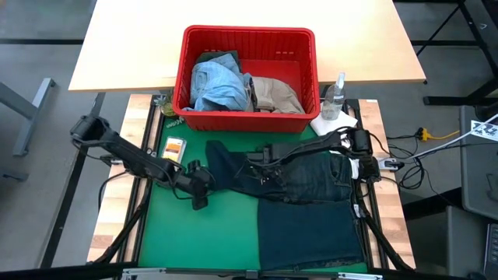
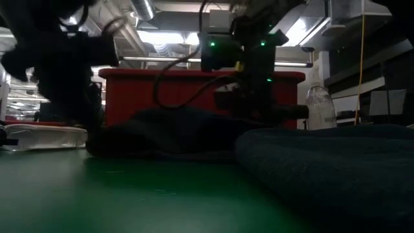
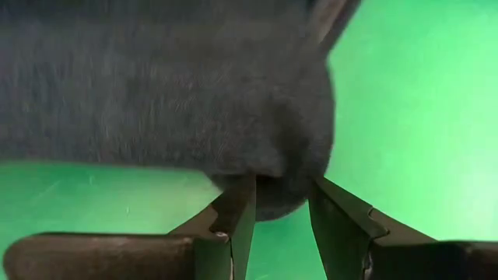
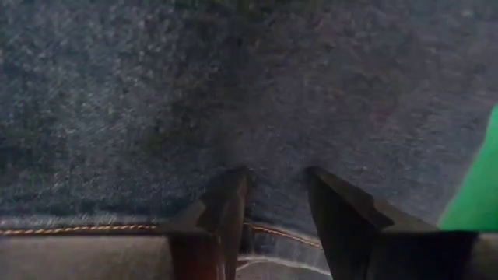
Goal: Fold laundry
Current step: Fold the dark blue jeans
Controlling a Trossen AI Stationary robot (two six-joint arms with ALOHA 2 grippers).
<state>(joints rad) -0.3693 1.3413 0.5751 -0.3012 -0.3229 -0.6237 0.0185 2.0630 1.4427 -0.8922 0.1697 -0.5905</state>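
Dark navy jeans [image 1: 311, 210] lie on the green mat [image 1: 179, 241], partly folded, with a bunched leg reaching toward the table's left. My left gripper [image 1: 199, 187] is at that left end, open at the cloth. My right gripper [image 1: 261, 169] points down on the bunched middle of the jeans, also open, over the denim. Light blue denim [image 1: 218, 82] and a beige piece [image 1: 276, 93] lie in the red basket [image 1: 249, 35] at the far side. In the low view the jeans [image 2: 323, 162] form a dark mound. My left gripper is at a rounded end of the jeans [image 3: 272, 190] with its two fingers [image 3: 233, 214] apart, slanting down from the table's left. The cloth bulges out past the fingertips just over the mat. My right gripper has denim [image 4: 272, 194] under its two fingers [image 4: 226, 206], beside an orange-stitched seam [image 4: 93, 229]. It comes from above, pointing down. The cloth fills the view, so one layer or several cannot be told.
A clear bottle [image 1: 334, 97] and a small white cloth [image 1: 334, 122] sit at the far right of the mat. A small packet [image 1: 173, 148] lies at the far left. The mat's near left part is bare.
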